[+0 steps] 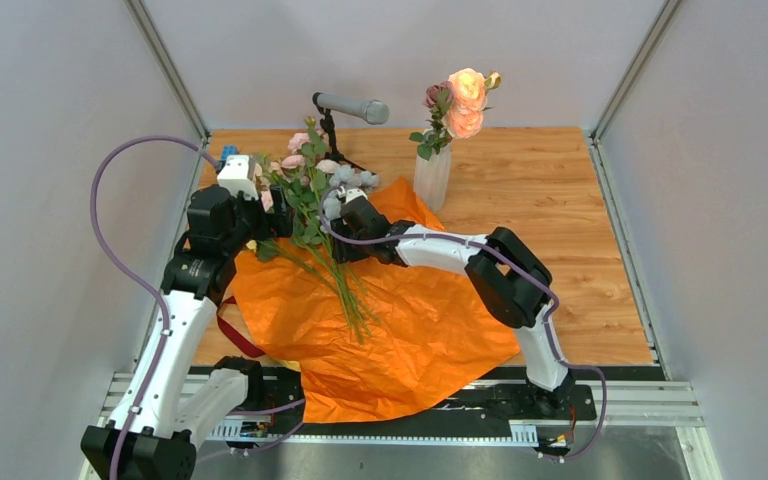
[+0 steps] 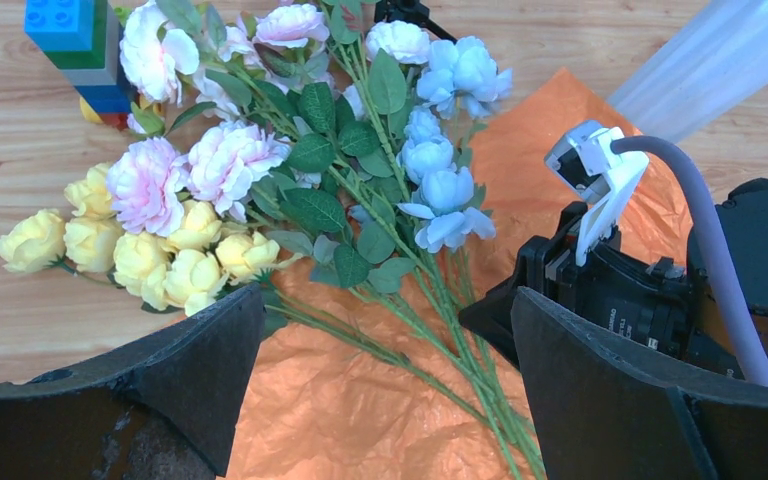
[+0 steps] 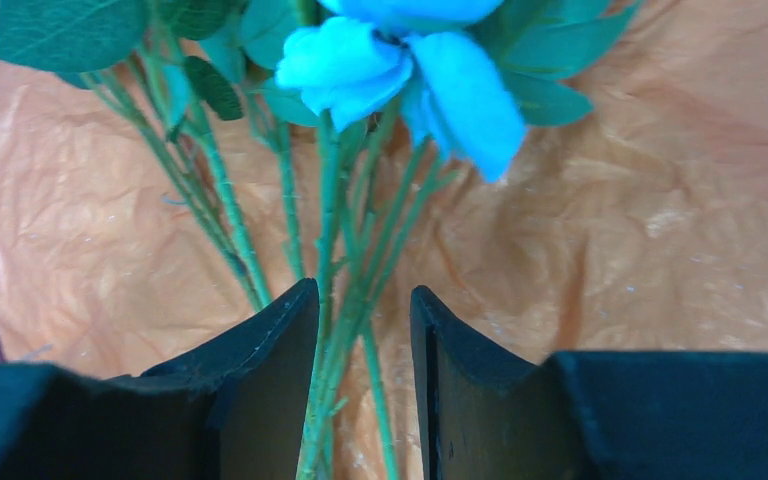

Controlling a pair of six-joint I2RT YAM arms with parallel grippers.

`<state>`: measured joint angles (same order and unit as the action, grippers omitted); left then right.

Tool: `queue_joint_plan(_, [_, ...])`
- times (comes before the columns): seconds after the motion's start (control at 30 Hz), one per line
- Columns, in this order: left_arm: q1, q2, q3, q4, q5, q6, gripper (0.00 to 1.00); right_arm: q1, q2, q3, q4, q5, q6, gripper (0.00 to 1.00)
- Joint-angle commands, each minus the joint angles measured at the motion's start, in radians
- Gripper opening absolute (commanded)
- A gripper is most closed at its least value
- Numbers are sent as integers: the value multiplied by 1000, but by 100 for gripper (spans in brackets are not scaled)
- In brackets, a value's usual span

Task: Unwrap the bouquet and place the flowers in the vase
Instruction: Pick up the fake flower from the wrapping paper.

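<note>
The orange paper [image 1: 410, 330] lies unwrapped and flat on the table, with loose flowers [image 1: 305, 190] across its upper left, their stems [image 1: 345, 285] pointing toward me. The white ribbed vase [image 1: 432, 178] stands behind the paper and holds peach roses [image 1: 465, 100]. My right gripper [image 1: 338, 235] is low over the pale blue flowers. In the right wrist view its jaws [image 3: 364, 300] stand apart around several green stems [image 3: 335, 240] below a blue rose [image 3: 410, 60], with a gap still showing. My left gripper [image 2: 385, 310] hovers wide open above the stems [image 2: 440, 300], beside yellow and pink roses [image 2: 160, 250].
A grey microphone [image 1: 355, 107] on a black stand rises behind the flowers. Stacked toy blocks [image 2: 80, 50] sit at the far left by the blooms. A dark red ribbon [image 1: 235, 335] lies at the paper's left edge. The vase [image 2: 710, 60] shows at the left wrist view's upper right.
</note>
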<state>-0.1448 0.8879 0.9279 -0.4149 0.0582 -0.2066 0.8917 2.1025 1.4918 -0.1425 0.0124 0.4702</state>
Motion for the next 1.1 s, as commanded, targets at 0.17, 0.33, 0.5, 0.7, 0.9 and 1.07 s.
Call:
queue_joint_plan(0.17, [14,-5,5,29,25,16,100,-34,29,72,-36,49,0,38])
queue_joint_plan(0.33, [22,0,5,29,27,15,100,-37,54,108,-39,33,-10,37])
queue_joint_plan(0.5, [27,5,2,31,34,12,100,-36,88,143,-45,77,-26,34])
queue_joint_plan(0.7, [30,9,0,34,43,9,100,-33,119,176,-64,143,-38,28])
queue_joint_plan(0.9, [33,16,0,36,55,3,100,-13,172,237,-102,225,-59,30])
queue_joint_plan(1.07, [35,22,0,37,58,4,100,-11,162,235,-111,242,-41,8])
